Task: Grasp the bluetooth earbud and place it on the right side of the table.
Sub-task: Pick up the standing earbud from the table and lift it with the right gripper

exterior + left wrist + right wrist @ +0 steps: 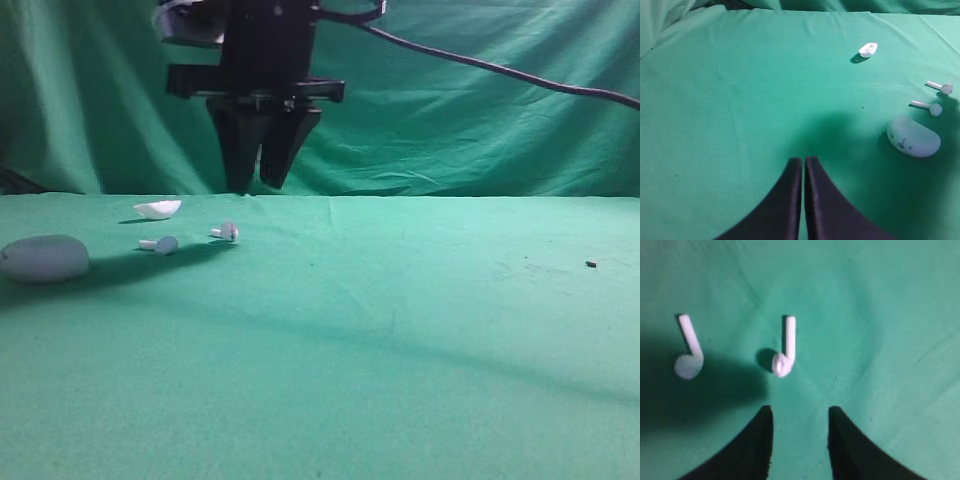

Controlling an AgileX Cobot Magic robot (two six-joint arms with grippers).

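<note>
The bluetooth earbud (228,232) lies on the green table (400,340), a tiny white piece with a dark mark on its head. In the right wrist view this earbud (783,360) lies stem away from me, just ahead of my right gripper (801,411). That gripper is open with nothing between its black fingers. From the exterior view my right gripper (256,186) hangs above and slightly behind the earbud, apart from it. A second, plain earbud (160,244) lies in shadow to its left. My left gripper (803,160) is shut and empty, far from both earbuds.
A large white oval case (43,258) rests at the far left. A small white shell-shaped piece (158,208) lies behind the earbuds. A tiny dark speck (591,264) sits on the right of the table. A black cable (500,68) runs to the upper right.
</note>
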